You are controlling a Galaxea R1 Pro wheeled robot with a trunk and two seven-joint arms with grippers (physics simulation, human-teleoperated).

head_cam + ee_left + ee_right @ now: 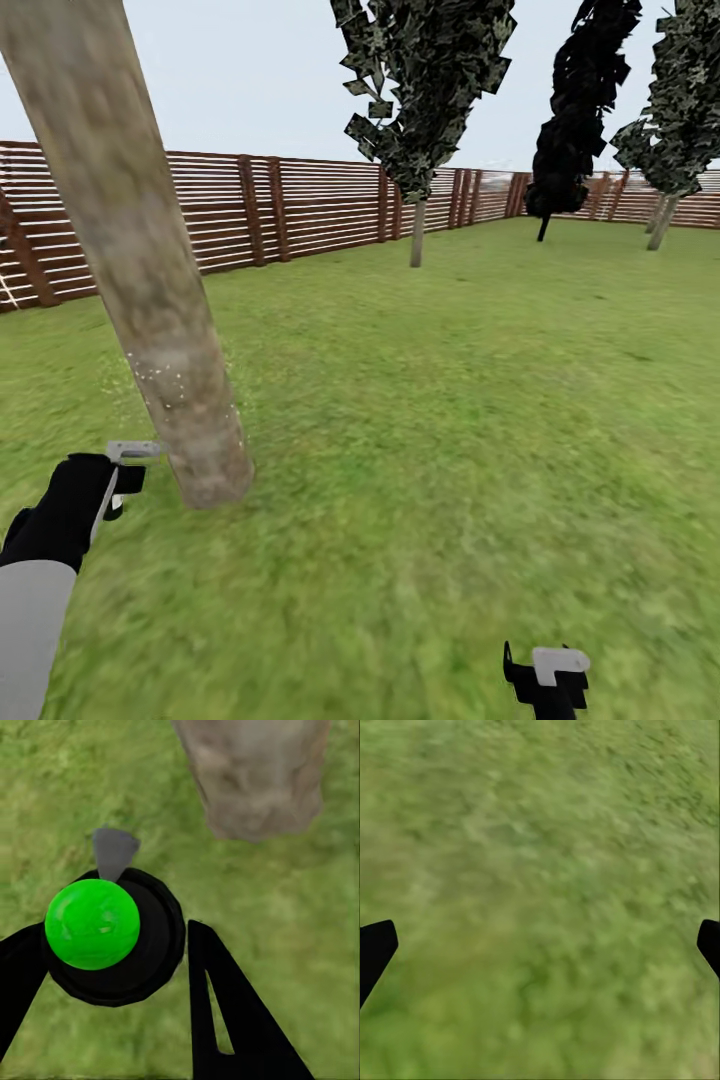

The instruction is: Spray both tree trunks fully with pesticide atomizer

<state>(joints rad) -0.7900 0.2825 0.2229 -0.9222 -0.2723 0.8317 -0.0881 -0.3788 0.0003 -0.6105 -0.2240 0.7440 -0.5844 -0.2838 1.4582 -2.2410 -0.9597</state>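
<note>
The left gripper [112, 960] was clamped around something, arm extended forward. The right gripper [540, 945] hung low, fingers spread wide.

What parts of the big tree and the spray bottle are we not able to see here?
- Tree trunk: the head view's top edge cuts it off, so its leaves are hidden.
- Atomizer: in the left wrist view its green cap and black collar hide the body below.
- Left gripper: its fingers run off the frame edge.
- White specks on the trunk: too small to judge coverage.
</note>
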